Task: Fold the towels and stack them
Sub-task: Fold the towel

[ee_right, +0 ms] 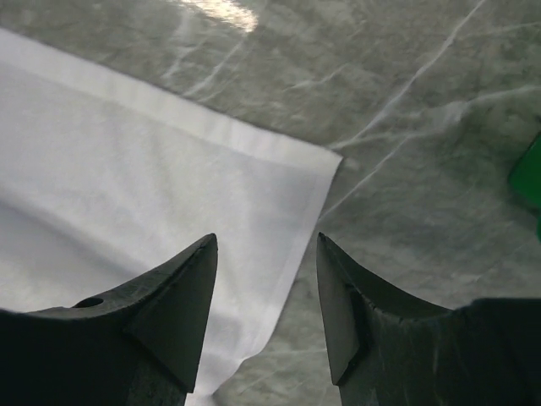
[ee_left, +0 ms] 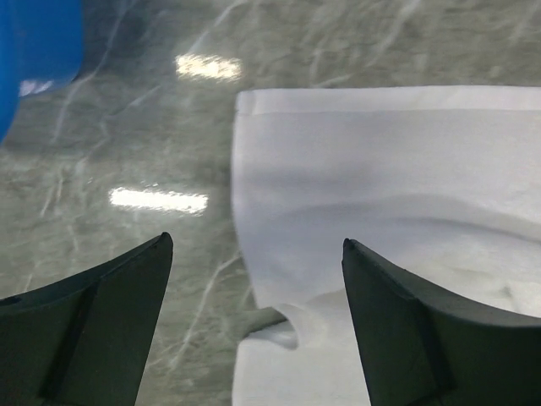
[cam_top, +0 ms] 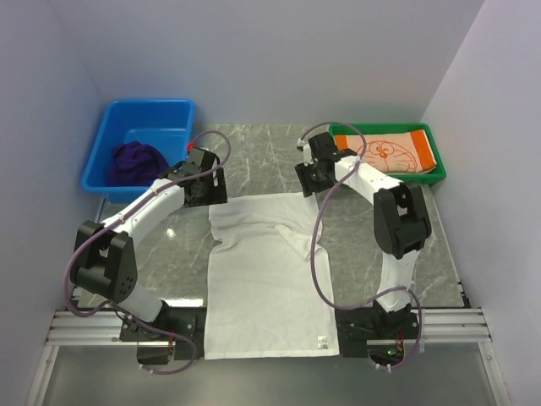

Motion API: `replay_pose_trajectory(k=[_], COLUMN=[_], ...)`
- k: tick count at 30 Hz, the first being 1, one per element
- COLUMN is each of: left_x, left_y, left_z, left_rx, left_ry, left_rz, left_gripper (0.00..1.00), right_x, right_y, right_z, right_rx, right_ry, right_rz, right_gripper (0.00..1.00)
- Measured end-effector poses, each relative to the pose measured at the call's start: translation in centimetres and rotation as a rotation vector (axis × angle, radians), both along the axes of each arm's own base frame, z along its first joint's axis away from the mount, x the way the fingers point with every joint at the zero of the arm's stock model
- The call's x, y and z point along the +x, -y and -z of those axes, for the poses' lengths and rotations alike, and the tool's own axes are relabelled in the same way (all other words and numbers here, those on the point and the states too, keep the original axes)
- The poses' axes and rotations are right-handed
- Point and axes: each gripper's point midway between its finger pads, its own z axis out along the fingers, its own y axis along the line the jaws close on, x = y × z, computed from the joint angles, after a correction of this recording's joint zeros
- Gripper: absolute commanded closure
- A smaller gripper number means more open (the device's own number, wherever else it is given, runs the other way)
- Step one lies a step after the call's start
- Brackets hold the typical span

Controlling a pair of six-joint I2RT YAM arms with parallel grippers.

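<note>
Top view: plain white cloth towel is spread mid-table, its far part rumpled, with a ridge running toward 2 o'clock. My left gripper sits by the towel's 11 o'clock corner and my right gripper by its 1 o'clock corner. Dark purple towel is bunched in a blue plastic bin at 10 o'clock. Orange cartoon-print towel lies flat in a green plastic tray at 1 o'clock.

Left wrist: left gripper fingers are wide apart, with nothing pinched. The white towel's corner is at 12 o'clock and a small edge curl lies near 6 o'clock. Glossy grey marbled tabletop is at 9 o'clock.

Right wrist: right gripper fingers are apart and empty, straddling the side hem. The towel corner is at 1 o'clock.

Handling, my guess: light, limp, sags, slides on the slick top. Pinch the hemmed far corners, both sides together.
</note>
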Motion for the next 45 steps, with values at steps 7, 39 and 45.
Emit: replay_pose_trajectory(k=[7, 39, 45], left_x=[-1.0, 0.8, 4.3], left_y=[-2.0, -1.6, -0.4], left_z=[1.8, 3.3, 3.3], left_rx=[0.044, 0.068, 0.067], left_ry=[-0.046, -0.095, -0.093], left_rz=[-0.010, -0.001, -0.007], left_gripper=[0.13, 0.20, 0.33], right_x=[1.4, 2.2, 2.4], right_y=[1.0, -0.2, 0.1], right_z=[3.7, 5.3, 5.2], right_rx=[-0.084, -0.071, -0.084], right_ry=[-0.051, -0.104, -0.076], right_rz=[-0.084, -0.199, -0.184], right_gripper=[0.46, 1.00, 1.00])
